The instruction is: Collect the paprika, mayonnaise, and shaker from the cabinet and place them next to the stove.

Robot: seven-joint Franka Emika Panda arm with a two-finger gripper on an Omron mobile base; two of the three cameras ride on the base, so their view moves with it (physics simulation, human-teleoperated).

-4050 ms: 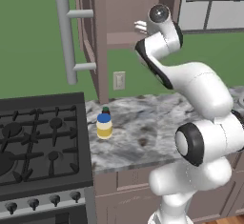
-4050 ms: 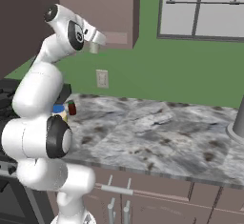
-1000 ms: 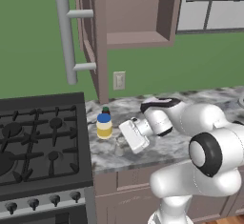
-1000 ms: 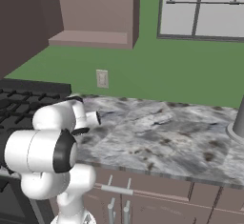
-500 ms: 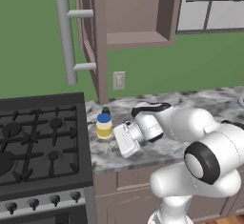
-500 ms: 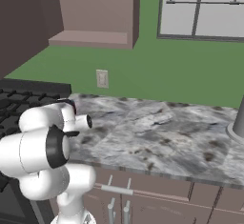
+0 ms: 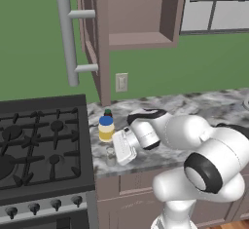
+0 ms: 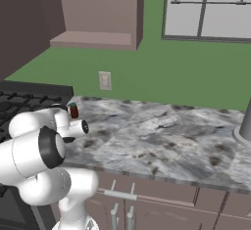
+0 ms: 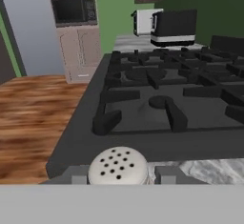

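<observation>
My gripper (image 9: 121,174) is shut on the shaker (image 9: 117,165), whose whitish perforated top shows between the fingertips (image 9: 164,174) in the hand view. In the left base view the gripper (image 7: 113,152) is low over the counter (image 7: 194,108), close beside the stove (image 7: 44,150), just in front of the mayonnaise (image 7: 106,128). The mayonnaise is a pale yellow jar with a blue lid and stands upright. The paprika (image 7: 108,112) stands right behind it, and shows as a dark red jar (image 8: 74,110) in the right base view. The cabinet (image 7: 138,16) hangs open above, its shelf bare.
The cabinet door with its grey bar handle (image 7: 68,40) juts out above the stove's right edge. A wall outlet (image 7: 121,82) sits behind the jars. Beyond the stove (image 9: 167,94) stand a toaster (image 9: 174,26) and a microwave (image 9: 74,9). A dark object (image 8: 245,126) stands far right.
Over the last second the hand has swung left and lower along the counter with the shaker, ending nearer the stove. Four seconds ago it was up at the cabinet shelf.
</observation>
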